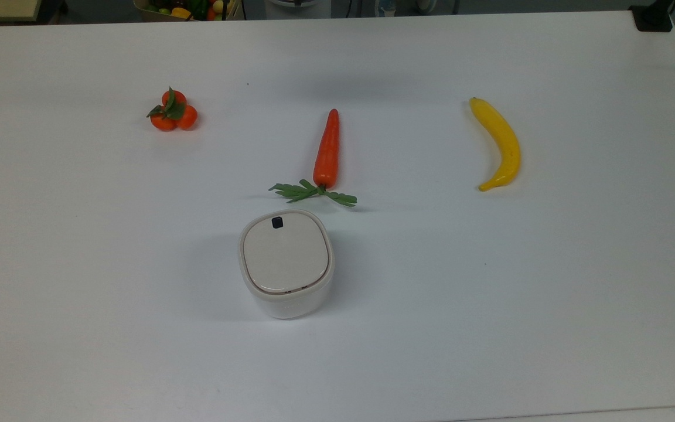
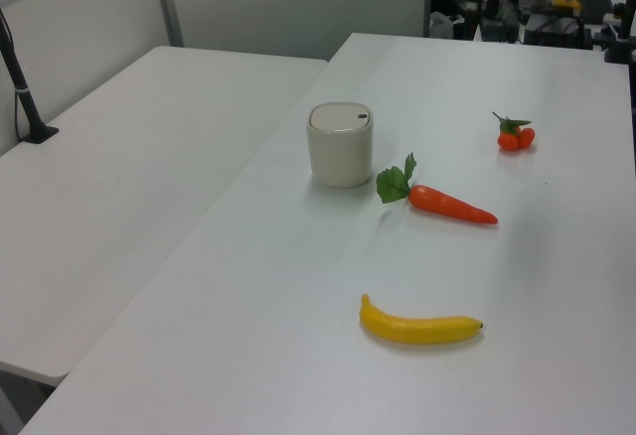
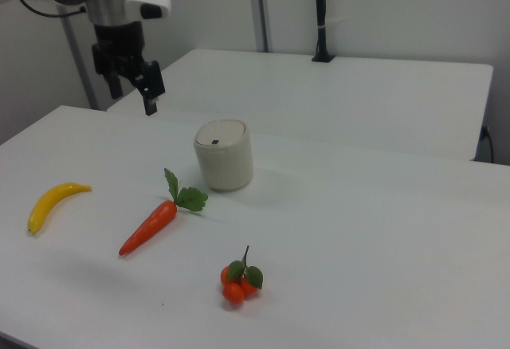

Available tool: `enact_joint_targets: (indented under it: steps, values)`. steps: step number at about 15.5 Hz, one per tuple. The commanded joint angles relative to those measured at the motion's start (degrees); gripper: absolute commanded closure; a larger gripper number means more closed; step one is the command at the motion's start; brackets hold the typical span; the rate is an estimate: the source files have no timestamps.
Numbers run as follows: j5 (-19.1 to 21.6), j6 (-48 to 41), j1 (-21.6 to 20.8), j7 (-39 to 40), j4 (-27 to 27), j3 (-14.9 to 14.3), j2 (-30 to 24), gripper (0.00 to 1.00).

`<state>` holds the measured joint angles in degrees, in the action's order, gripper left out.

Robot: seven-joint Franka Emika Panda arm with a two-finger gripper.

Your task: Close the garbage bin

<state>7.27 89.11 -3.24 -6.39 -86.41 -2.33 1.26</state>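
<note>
From my remote station I see the arm raised well clear of the white surface (image 3: 382,229) in the right view, its wrist pointing down and the black end effector (image 3: 132,94) hanging in the air above the far left part of the surface, empty, its two fingers (image 3: 149,98) wide apart. The garbage bin (image 1: 286,264) stands upright near the middle of the surface, nearer the top view's bottom edge, its beige lid (image 1: 285,253) lying flat and shut on the white tub with the small black latch (image 1: 277,222) on the side facing the carrot (image 1: 327,150). The carrot's green leaves (image 1: 312,193) lie just beside the bin without touching it. A cluster of small tomatoes (image 1: 172,111) sits well apart on the top view's left, and a banana (image 1: 500,142) lies well apart on the top view's right. Wide bare surface runs around the bin on the top view's left, right and bottom. In the left view a second white table (image 2: 129,157) adjoins the surface on the left view's left.
</note>
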Motion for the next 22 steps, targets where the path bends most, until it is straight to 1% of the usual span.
enact_joint_targets:
  steps: [1, 3, 6, 8, 10, 11, 12, 15, 22]
  values:
    - [-1.2, -0.1, -0.5, -1.8, -3.3, 1.5, -3.2, 0.0]
    - [-1.2, 0.6, -0.5, -1.3, -4.1, 2.2, -3.8, 0.0]
    - [-1.3, 8.2, -0.5, -0.4, -6.9, 2.4, -3.9, 0.0]
    - [-1.4, 11.3, -0.5, 2.4, -8.5, 2.5, -4.3, 0.0]
    - [-1.7, 11.4, -0.3, 7.5, -8.9, 2.5, -4.6, 0.0]
    - [-1.8, 11.5, -0.3, 9.5, -9.9, 2.4, -5.6, 0.0]
    - [-1.9, 11.4, -0.4, 10.1, -10.7, 2.2, -6.2, 0.0]
    - [-1.8, 10.8, -0.5, 9.4, -11.0, 2.2, -7.0, 0.0]
    - [-1.9, 11.3, -1.1, 9.6, -10.7, 1.8, -6.1, 0.0]
